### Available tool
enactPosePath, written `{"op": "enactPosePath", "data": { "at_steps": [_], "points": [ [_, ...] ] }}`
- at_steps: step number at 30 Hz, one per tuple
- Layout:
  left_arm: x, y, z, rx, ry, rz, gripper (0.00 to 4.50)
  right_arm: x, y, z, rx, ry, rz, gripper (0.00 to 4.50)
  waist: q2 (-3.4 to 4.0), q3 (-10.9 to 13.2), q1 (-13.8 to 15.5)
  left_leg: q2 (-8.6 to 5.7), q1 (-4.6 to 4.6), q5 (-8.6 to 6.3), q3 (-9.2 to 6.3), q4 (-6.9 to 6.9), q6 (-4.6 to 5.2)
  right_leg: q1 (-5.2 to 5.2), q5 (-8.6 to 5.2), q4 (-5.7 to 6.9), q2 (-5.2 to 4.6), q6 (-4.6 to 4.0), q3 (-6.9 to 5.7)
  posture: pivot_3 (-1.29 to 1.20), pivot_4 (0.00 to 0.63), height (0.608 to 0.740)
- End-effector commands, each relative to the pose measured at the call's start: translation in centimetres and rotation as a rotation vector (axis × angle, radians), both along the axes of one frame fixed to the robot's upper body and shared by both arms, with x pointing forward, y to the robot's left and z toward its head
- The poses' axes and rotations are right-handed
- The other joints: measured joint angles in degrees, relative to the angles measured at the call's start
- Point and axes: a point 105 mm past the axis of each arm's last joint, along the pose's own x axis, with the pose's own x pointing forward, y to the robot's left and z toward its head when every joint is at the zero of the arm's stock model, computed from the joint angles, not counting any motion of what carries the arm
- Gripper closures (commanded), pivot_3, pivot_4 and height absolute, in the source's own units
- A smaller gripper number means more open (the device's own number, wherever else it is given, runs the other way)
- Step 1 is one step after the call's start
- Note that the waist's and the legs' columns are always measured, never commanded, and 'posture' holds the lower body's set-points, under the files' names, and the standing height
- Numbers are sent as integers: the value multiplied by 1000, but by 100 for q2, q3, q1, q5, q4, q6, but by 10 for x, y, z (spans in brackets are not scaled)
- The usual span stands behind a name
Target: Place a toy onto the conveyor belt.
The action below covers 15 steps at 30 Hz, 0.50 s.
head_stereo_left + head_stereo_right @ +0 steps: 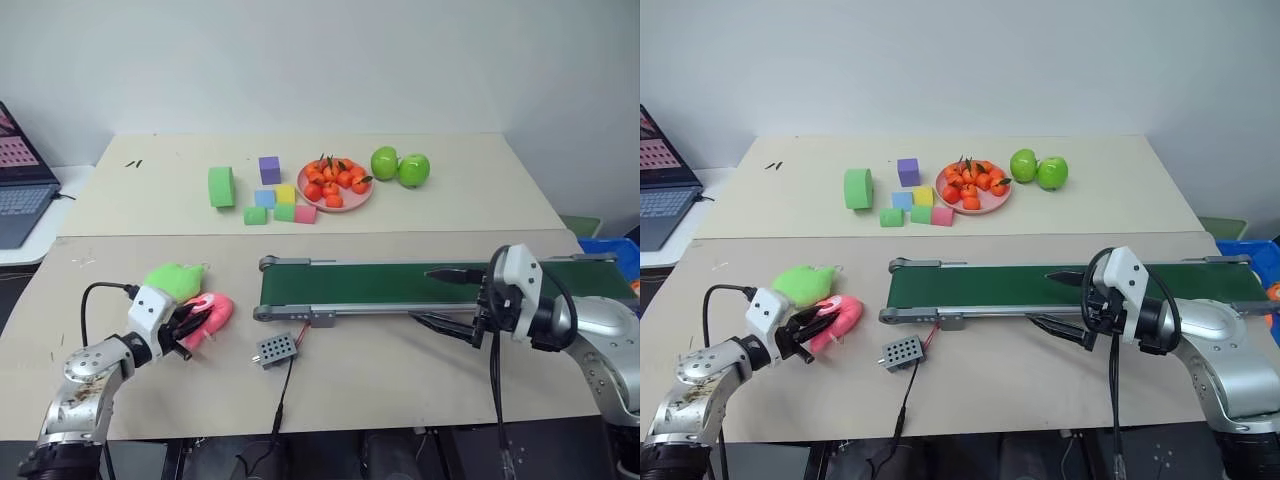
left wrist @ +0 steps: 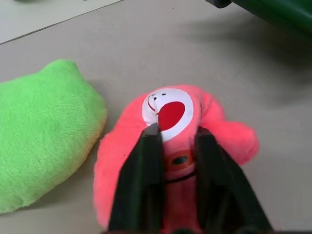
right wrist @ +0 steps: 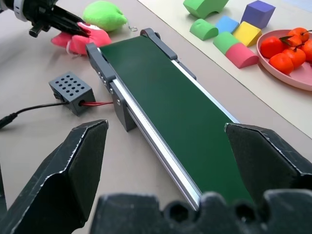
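The pink pig toy lies on the worktop, off the left end of the conveyor belt and not on it. The left gripper has its jaws closed narrowly on the toy; in the left wrist view the two black fingers pinch the toy's body just below its white face with the red mouth. A lime-green plush toy sits touching or just beside the pink one, at about 10 o'clock from it.

The belt runs left to right across the middle of the worktop, its dark-green surface bare apart from the right gripper's upper finger over it. A small grey perforated box rests at about 6 o'clock from the belt's left roller, joined to the frame by a red wire.

The right gripper is over the right part of the belt with its jaws wide apart, one finger above the belt and one below the frame's near edge, holding nothing.

At 12 o'clock from the belt stand foam blocks, a pink plate of small oranges and two green apples. A laptop sits at the far left.
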Motion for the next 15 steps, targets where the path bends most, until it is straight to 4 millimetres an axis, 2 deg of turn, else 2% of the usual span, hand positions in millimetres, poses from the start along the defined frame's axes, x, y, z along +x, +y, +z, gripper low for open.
{"op": "enactPosePath", "data": {
  "at_steps": [1, 8, 11, 15],
  "points": [
    [-3, -18, 5, -72, 27, -48, 4460, 1, -1, 13, -19, -69, 10, 0, 1, 0, 7, 0, 0, 0, -1, 0, 0, 0, 0, 0, 0, 0, 0, 0, 150, 738],
    [10, -27, 37, -113, -68, -38, 4460, 3, -2, 14, -27, -69, 13, 0, 0, -1, 5, 0, -1, 0, -4, 0, 0, -1, 0, 0, 0, 0, -1, 0, 150, 738],
    [32, -22, 80, -73, -284, 19, 4460, 4, -3, 13, -31, -67, 14, 0, -1, 0, 21, -1, -1, 0, -4, 1, 0, 0, 0, 0, 0, 0, -1, 0, 150, 738],
    [44, -32, 115, -48, -440, 9, 4460, 4, -4, 13, -36, -67, 13, 0, 0, -1, 43, -2, -3, 2, -1, 1, -3, 0, 1, -1, 0, -1, -2, 0, 150, 738]
  ]
}}
